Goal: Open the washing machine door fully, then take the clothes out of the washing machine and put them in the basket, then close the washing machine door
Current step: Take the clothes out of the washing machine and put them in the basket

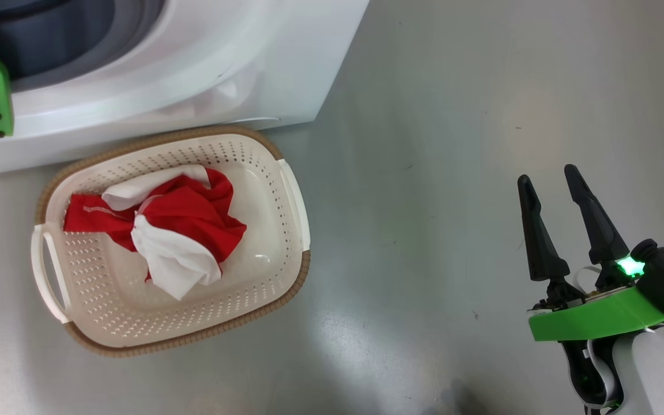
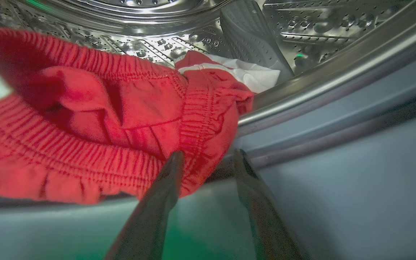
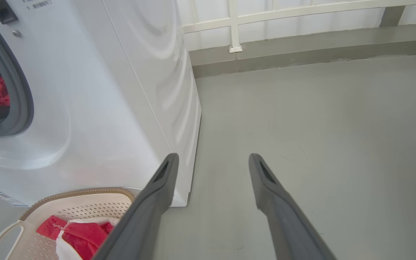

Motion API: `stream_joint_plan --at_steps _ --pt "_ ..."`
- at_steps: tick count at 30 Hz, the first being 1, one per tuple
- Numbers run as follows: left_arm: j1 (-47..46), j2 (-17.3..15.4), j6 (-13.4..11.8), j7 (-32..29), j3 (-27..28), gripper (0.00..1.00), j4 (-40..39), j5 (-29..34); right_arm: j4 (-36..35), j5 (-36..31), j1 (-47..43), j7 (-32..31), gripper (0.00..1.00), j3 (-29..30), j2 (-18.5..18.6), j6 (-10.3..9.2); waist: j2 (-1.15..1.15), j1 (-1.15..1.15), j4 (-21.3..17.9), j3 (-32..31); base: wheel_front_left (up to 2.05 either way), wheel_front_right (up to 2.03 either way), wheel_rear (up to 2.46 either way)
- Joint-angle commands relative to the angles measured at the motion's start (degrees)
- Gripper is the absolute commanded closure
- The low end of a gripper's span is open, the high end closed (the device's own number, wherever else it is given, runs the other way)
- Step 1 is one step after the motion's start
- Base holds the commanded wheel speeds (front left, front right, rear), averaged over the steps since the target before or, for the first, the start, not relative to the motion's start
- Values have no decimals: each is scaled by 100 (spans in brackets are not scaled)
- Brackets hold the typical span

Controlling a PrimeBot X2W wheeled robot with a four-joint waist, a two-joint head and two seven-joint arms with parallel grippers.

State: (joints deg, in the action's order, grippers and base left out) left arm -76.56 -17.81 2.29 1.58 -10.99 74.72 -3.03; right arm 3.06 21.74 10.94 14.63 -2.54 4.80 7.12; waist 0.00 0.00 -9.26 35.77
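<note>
My left fingers [image 2: 170,177] are at the mouth of the washing machine [image 1: 222,57], tips up against the red clothes [image 2: 85,119] heaped at the front lip of the drum [image 2: 302,21]. They stand spread, and a gathered lobe of the elastic waistband lies in the gap between them. One tip overlaps the cloth; the other sits just beside it, against the grey rubber ring [image 2: 338,104]. I see no pinch on it yet.

The waistband's long run goes crosswise to these fingers, off to the left of the wrist view, so what I meet is its near end, straight ahead and touching. A white-and-red piece [image 2: 251,74] lies deeper in the drum.

My right fingers [image 1: 539,242] are spread wide and empty over the floor [image 1: 424,173], well apart from the machine, beyond the right side of the basket [image 1: 303,271]. The left arm is plainly nearer. The basket sits on the floor against the machine's front, with red and white clothes in it.

I judge the pull needs a firm bite on the band first.
</note>
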Motion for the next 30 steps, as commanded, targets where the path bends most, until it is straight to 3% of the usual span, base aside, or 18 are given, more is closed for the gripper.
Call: stream_joint_plan --at_steps 1,5,8,10,13,30 --pt "-74 -368 -61 -14 36 48 -83 7 -144 35 -5 37 0 -133 17 36 0 0 -15 9 0 0 0" --pt "-75 -424 -91 -18 -24 62 -81 17 -152 36 9 37 0 -155 9 36 0 0 -46 14 0 0 0" --pt "-84 -452 -91 5 -56 78 -80 7 -164 35 19 37 0 -157 4 36 0 0 -57 17 0 0 0" --pt "-80 -452 -95 17 -67 82 -80 3 -163 34 20 37 0 -158 2 36 0 0 -59 12 0 0 0" --pt "-65 -434 -98 103 -85 100 -79 -27 -160 34 12 37 0 -144 -3 36 0 0 -49 -12 0 0 0" --pt "231 -86 102 1176 131 100 -99 -566 -109 19 -94 37 0 -38 44 36 0 0 208 -424 0 0 0"
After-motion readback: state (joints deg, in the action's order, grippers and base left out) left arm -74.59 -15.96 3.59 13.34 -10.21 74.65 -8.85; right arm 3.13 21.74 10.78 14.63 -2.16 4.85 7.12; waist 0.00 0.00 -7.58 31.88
